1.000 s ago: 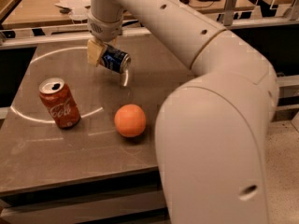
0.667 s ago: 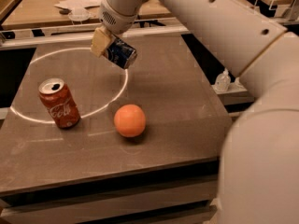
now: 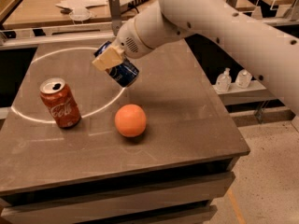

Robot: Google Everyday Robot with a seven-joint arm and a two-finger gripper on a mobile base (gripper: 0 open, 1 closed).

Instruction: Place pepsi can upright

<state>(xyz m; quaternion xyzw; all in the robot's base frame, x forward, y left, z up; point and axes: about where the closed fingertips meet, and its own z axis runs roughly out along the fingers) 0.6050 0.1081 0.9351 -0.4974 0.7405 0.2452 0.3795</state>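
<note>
The pepsi can (image 3: 124,73) is dark blue and tilted, held in the air above the middle of the grey table (image 3: 187,106). My gripper (image 3: 112,60) is shut on the can, with a tan finger pad (image 3: 107,59) pressed on its upper side. The can hangs just above and behind the orange. My white arm reaches in from the upper right.
A red Coca-Cola can (image 3: 60,102) stands upright at the left of the table. An orange (image 3: 130,120) lies near the middle front. A white circle line (image 3: 28,115) is marked on the table top. A cluttered bench (image 3: 70,3) stands behind. Two small bottles (image 3: 232,79) sit on a shelf at right.
My arm has swung so the gripper and pepsi can sit a little higher and more toward the table's middle. The can stays held and tilted.
</note>
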